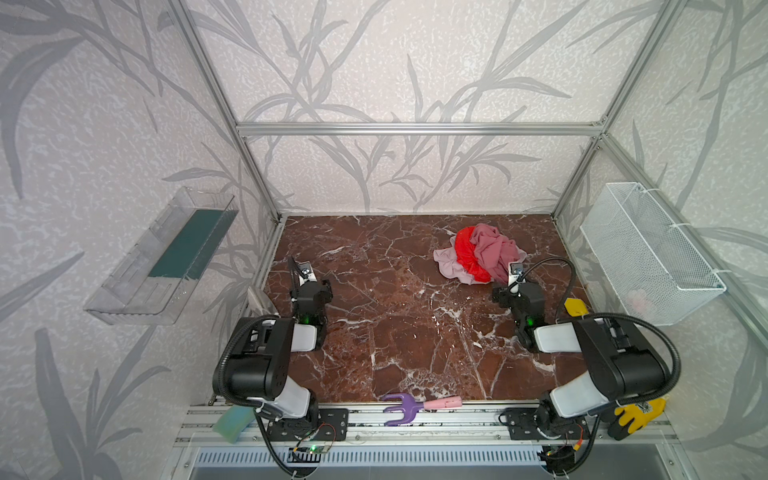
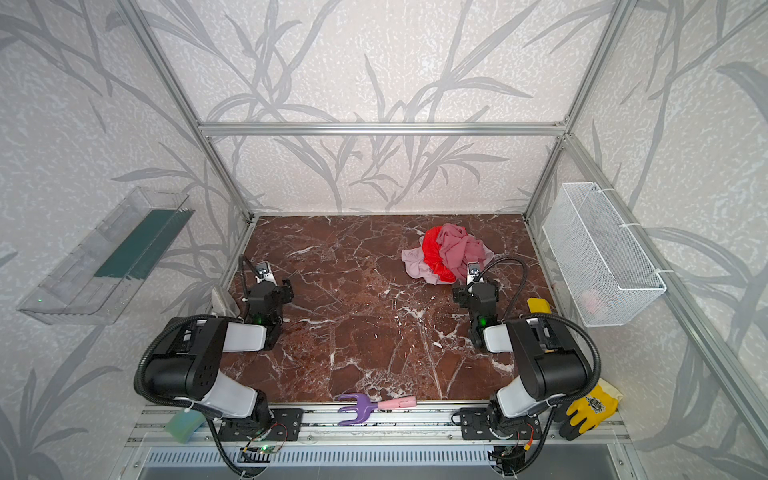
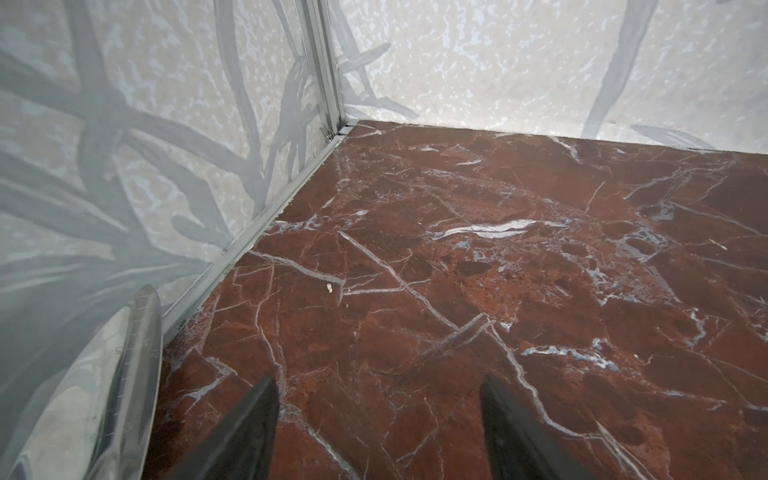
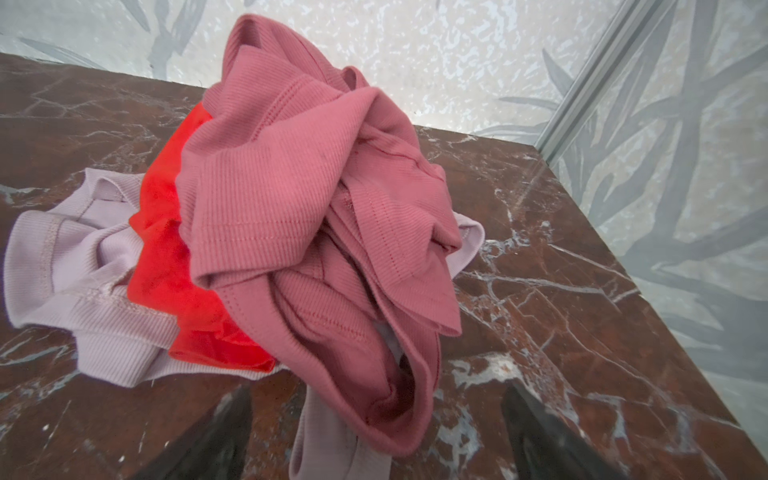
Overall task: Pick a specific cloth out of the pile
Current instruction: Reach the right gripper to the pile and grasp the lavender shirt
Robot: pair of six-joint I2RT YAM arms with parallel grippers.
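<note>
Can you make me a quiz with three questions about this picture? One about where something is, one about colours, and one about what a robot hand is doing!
1. Where on the table is the pile?
A. front left
B. back right
C. dead centre

2. How many colours of cloth are in it?
A. one
B. five
C. three

3. What is the left gripper doing?
A. open over bare table
B. squeezing a cloth
C. shut tight on nothing

Answers:
1 B: both top views show it far back, right of the middle.
2 C: there is a red cloth, a rose cloth and a lilac cloth.
3 A: its jaws stand apart with only marble between them.
</note>
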